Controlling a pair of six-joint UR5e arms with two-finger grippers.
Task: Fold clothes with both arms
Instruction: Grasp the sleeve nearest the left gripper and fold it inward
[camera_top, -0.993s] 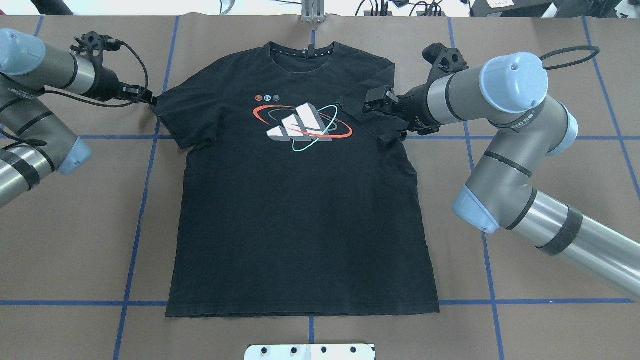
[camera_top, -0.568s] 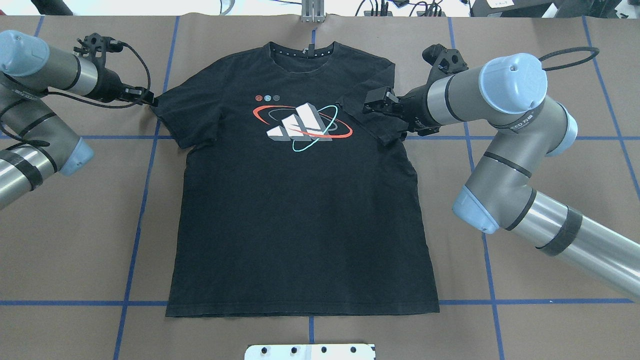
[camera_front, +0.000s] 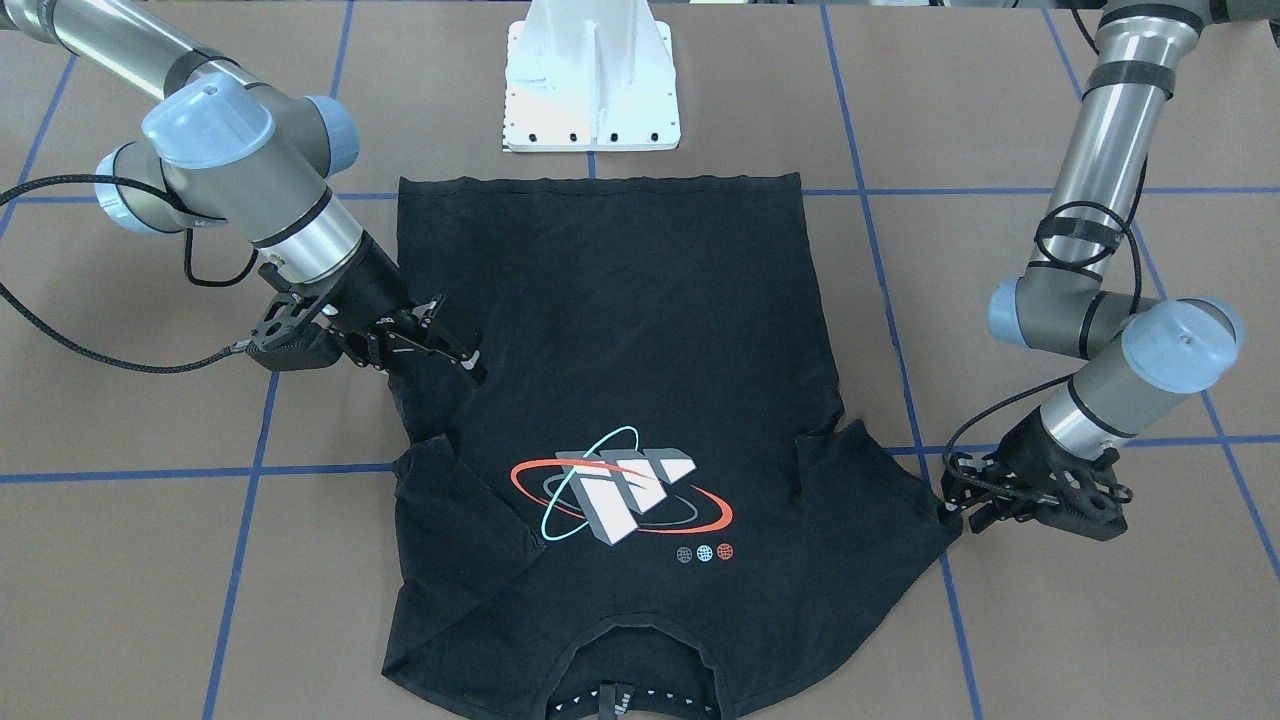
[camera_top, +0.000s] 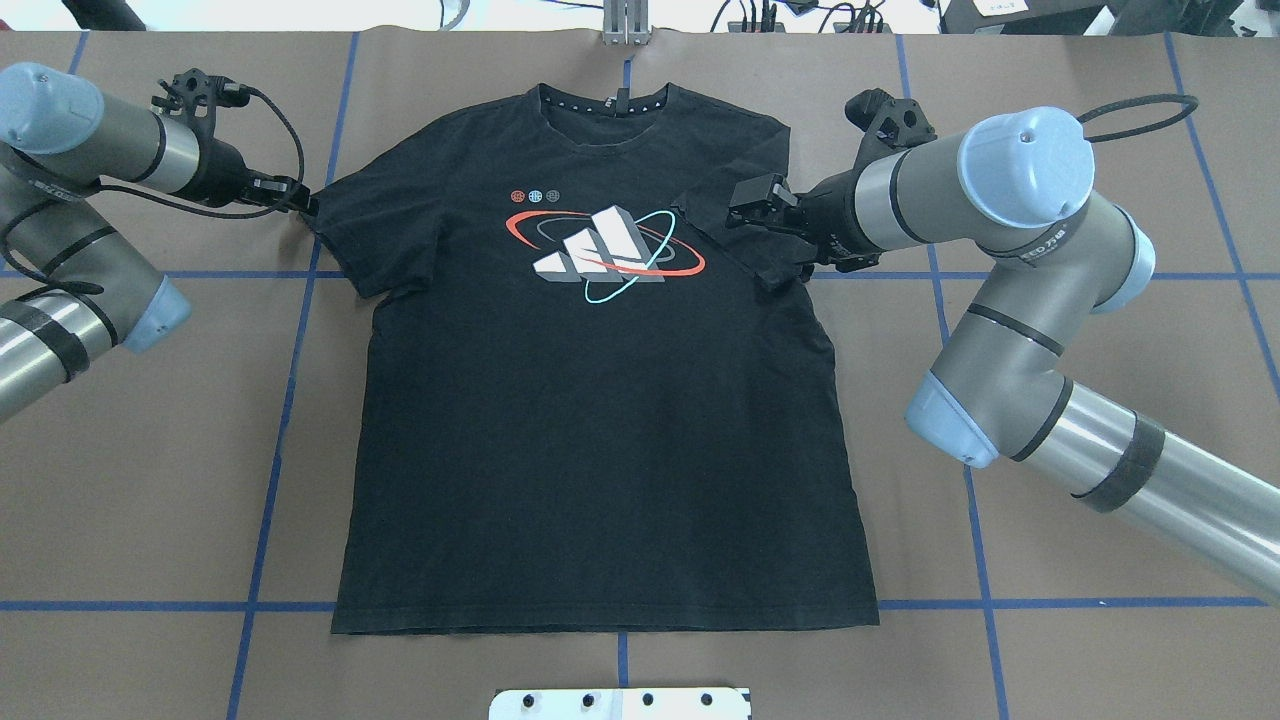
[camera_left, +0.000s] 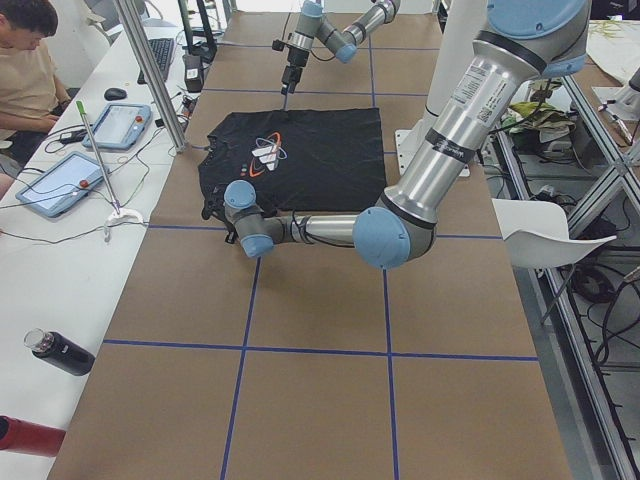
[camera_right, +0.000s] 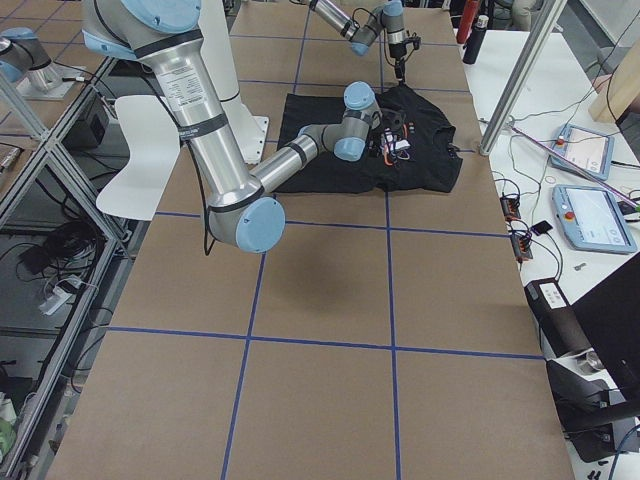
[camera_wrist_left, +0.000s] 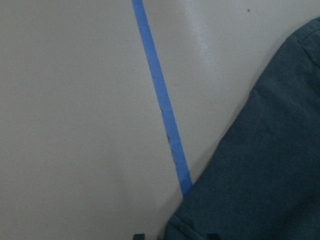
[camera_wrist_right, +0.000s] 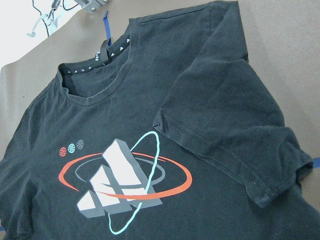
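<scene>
Now | T-shirt (camera_top: 600, 420) flat | left gripper (camera_top: 304, 203) parted at sleeve edge (camera_top: 328, 218) | right gripper (camera_top: 757, 243) parted over folded sleeve (camera_top: 715, 232)

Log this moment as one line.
T-shirt flat, logo up | right-side sleeve folded inward | right pincer open above it | left pincer open at left-side sleeve edge
</scene>
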